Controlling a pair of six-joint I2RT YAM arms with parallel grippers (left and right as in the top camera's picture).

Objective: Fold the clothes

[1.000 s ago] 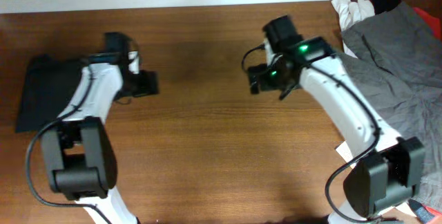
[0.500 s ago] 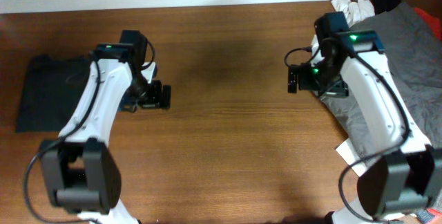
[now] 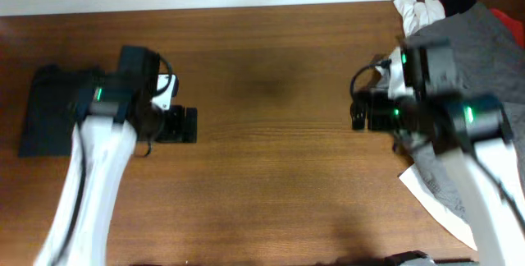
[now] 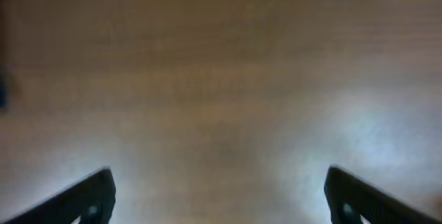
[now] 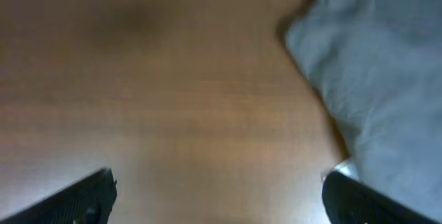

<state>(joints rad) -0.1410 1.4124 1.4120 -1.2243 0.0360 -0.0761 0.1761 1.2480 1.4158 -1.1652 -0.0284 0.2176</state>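
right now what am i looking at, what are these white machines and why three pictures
Two robot arms work at a wooden table: the left arm and the right arm. One picture looks down from above. The other two, blurred, come from a camera on each wrist. The left pincer and right pincer are both open and hold nothing. A dark folded cloth lies at the left. A crumpled grey garment lies at the right, waiting to be folded.
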